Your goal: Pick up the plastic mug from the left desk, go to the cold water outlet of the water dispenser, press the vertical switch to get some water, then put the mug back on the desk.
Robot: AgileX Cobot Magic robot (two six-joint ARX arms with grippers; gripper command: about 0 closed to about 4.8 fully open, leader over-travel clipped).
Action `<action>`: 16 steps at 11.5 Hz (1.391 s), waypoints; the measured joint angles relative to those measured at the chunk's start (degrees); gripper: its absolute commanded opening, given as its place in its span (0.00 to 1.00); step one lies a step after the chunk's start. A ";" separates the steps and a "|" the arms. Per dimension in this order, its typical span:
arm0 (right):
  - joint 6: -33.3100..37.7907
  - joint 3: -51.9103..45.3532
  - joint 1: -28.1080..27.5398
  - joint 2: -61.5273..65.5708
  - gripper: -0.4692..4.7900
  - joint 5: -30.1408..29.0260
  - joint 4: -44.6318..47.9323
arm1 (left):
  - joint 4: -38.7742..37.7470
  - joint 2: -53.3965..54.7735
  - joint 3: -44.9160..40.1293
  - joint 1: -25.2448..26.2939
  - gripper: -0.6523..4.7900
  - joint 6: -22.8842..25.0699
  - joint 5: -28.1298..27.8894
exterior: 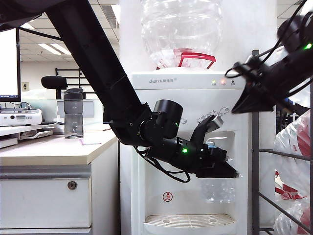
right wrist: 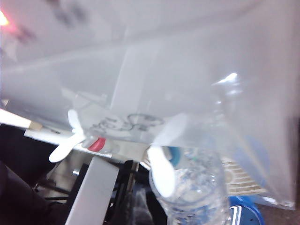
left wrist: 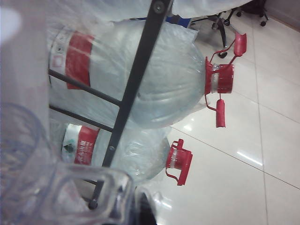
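The left gripper (exterior: pixel 230 169) holds the plastic mug (exterior: pixel 217 188) clamped by its handle under the cold water outlet (exterior: pixel 211 145), so filling is in hand; next, the closed, empty right gripper (exterior: pixel 239 108), up right, must press the vertical switch (right wrist: pixel 161 174)

The water dispenser (exterior: pixel 234 152) is white with grey scroll ornaments; the plastic mug (exterior: pixel 217 190) is clear and colourless, its wall crinkled; the cold water outlet (right wrist: pixel 174 155) carries a light-blue band; the left gripper (exterior: pixel 222 166) is black; the left desk (exterior: pixel 54 152) is pale beige, grey-edged; the spare bottles (left wrist: pixel 154 79) wear red caps and labels.
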 measured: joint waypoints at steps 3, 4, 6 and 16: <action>0.00 0.00 -1.55 -2.25 0.08 -0.04 -0.63 | -0.11 0.00 0.00 -0.02 0.11 -1.09 1.22; -0.02 0.00 -2.21 -2.99 0.08 -0.07 -1.05 | -0.20 0.00 0.00 -0.02 0.11 -1.55 1.33; -0.02 -0.02 -2.89 -3.69 0.08 -0.07 -1.77 | -0.59 0.00 0.00 -0.02 0.11 -1.73 1.36; -0.09 -0.09 -4.85 -4.33 0.08 -0.87 -2.27 | -2.97 -0.04 -0.11 -0.02 0.11 -1.46 3.63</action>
